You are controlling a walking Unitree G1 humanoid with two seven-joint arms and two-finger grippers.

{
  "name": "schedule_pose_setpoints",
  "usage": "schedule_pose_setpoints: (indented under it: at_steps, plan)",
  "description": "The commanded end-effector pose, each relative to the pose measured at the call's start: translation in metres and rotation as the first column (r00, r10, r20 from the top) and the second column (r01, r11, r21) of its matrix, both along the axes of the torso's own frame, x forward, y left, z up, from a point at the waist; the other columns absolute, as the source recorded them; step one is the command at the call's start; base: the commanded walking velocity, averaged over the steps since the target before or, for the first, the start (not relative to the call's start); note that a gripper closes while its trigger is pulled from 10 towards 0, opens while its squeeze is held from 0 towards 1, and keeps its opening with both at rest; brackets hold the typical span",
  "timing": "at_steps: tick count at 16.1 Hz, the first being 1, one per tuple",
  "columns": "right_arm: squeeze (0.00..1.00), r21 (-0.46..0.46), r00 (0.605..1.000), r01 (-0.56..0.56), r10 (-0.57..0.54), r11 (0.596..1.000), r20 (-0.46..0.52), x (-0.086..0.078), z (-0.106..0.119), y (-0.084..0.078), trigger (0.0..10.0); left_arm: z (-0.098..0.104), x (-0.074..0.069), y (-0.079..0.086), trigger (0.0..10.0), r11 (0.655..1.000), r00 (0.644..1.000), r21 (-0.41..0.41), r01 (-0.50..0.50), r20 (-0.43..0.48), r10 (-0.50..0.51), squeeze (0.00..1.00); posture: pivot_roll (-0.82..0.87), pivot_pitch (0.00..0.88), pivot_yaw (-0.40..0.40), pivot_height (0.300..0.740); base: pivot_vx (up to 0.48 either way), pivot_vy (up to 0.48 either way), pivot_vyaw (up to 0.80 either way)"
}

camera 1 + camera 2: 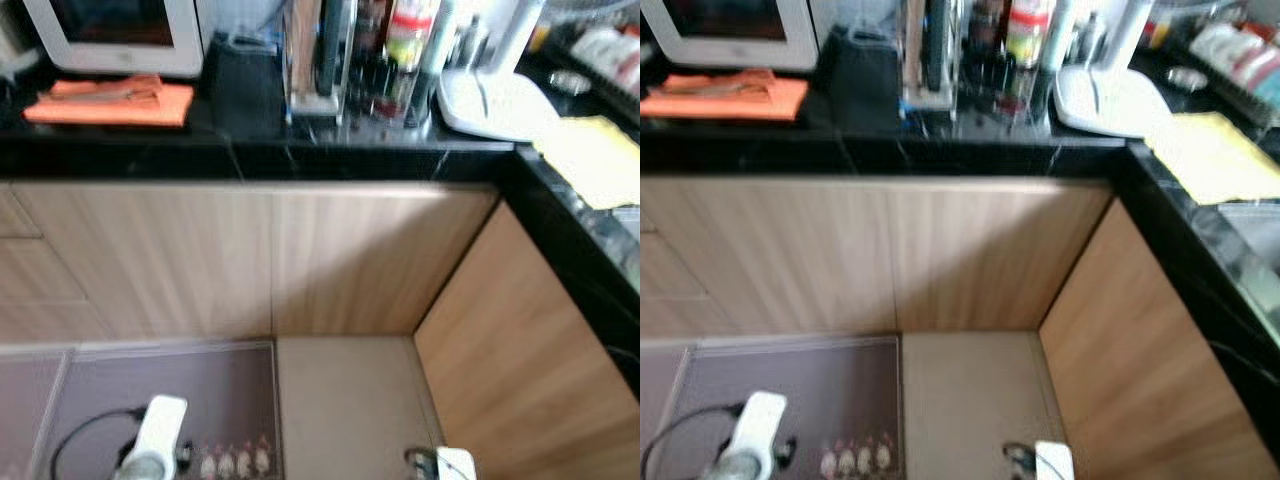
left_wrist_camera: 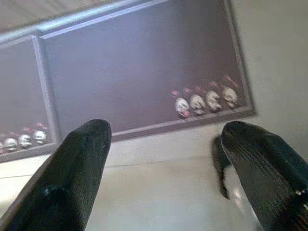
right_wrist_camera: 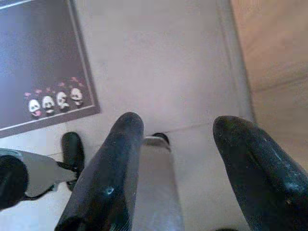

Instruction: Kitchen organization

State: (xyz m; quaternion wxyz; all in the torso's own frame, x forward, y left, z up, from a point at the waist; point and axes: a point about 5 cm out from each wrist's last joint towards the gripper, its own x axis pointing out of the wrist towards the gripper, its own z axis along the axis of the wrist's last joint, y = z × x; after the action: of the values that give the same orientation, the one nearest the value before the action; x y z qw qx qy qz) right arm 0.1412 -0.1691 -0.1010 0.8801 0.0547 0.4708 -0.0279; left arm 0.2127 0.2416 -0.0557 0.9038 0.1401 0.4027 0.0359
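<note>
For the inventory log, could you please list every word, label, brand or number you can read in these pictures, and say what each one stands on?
None can be read.
Red and white bottle label: print is there, too blurred to read.
Other bottles in the rack: labels too blurred to read.
Microwave: no legible marking.
Floor mat: a row of small white cartoon figures, pictures and not text.

Kitchen corner with wooden cabinets point(image 1: 250, 260) under a black surface point(image 1: 250, 155).
A white microwave point(image 1: 115, 35) stands at the back, an orange cloth point(image 1: 110, 103) just before it; a yellow cloth point(image 1: 592, 155) lies on the right-hand run. A dark mat point(image 2: 134, 72) with small cartoon figures lies on the pale floor point(image 1: 345, 410).
</note>
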Motion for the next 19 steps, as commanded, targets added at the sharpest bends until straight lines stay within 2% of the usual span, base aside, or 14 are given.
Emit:
schedule_pose_setpoints:
  at_steps: [1,4,5,7,11,14,16,17,19]
  plan:
    - [0.00,-0.033,1.000,0.019,-0.020,0.999,-0.021,-0.0091,-0.0021,-0.0119,10.0,-0.0041,-0.0030,-0.0074,10.0,1.000,1.000,-0.018,0.002,-0.018,-0.002,0.00,0.04,0.069,-0.070,0.740,0.000,0.307,0.00]
    - [0.00,-0.073,1.000,-0.018,0.018,0.997,-0.010,-0.0084,-0.0010,-0.0155,10.0,-0.0043,-0.0030,-0.0080,10.0,1.000,1.000,-0.019,0.002,-0.018,-0.003,0.00,0.05,0.073,-0.071,0.740,0.000,0.310,0.53]
    - [0.00,-0.065,1.000,0.003,-0.004,0.998,-0.012,-0.0096,-0.0013,-0.0166,10.0,-0.0044,-0.0031,-0.0081,10.0,1.000,1.000,-0.020,0.003,-0.018,-0.003,0.00,0.05,0.073,-0.071,0.740,0.000,0.307,0.80]
    - [0.00,-0.037,0.999,0.030,-0.031,0.999,-0.016,-0.0112,-0.0019,-0.0170,10.0,-0.0043,-0.0030,-0.0080,10.0,1.000,1.000,-0.019,0.004,-0.018,-0.004,0.00,0.05,0.073,-0.071,0.740,0.000,0.309,0.00]
    - [0.00,-0.076,1.000,-0.011,0.010,0.997,-0.016,-0.0110,-0.0014,-0.0199,10.0,-0.0041,-0.0027,-0.0078,10.0,1.000,1.000,-0.018,0.004,-0.018,-0.004,0.00,0.05,0.074,-0.069,0.740,0.000,0.305,0.20]
    - [0.00,-0.055,1.000,0.020,-0.021,0.998,-0.021,-0.0120,-0.0018,-0.0207,10.0,-0.0039,-0.0022,-0.0084,10.0,1.000,1.000,-0.020,0.008,-0.018,-0.009,0.00,0.05,0.071,-0.066,0.740,0.000,0.306,0.27]
    - [0.00,-0.064,1.000,-0.001,-0.001,0.998,-0.020,-0.0108,-0.0016,-0.0194,10.0,-0.0041,-0.0021,-0.0091,10.0,1.000,1.000,-0.021,0.012,-0.019,-0.013,0.00,0.05,0.068,-0.066,0.740,0.000,0.307,0.00]
    - [0.00,-0.090,0.999,-0.032,0.030,0.995,-0.022,-0.0103,-0.0014,-0.0190,10.0,-0.0041,-0.0020,-0.0093,10.0,1.000,1.000,-0.021,0.013,-0.019,-0.013,0.00,0.05,0.068,-0.066,0.740,0.000,0.304,0.80]
    - [0.00,-0.079,1.000,-0.012,0.010,0.997,-0.025,-0.0112,-0.0019,-0.0188,10.0,-0.0040,-0.0018,-0.0094,10.0,1.000,1.000,-0.021,0.014,-0.019,-0.015,0.00,0.06,0.065,-0.064,0.740,0.000,0.306,0.80]
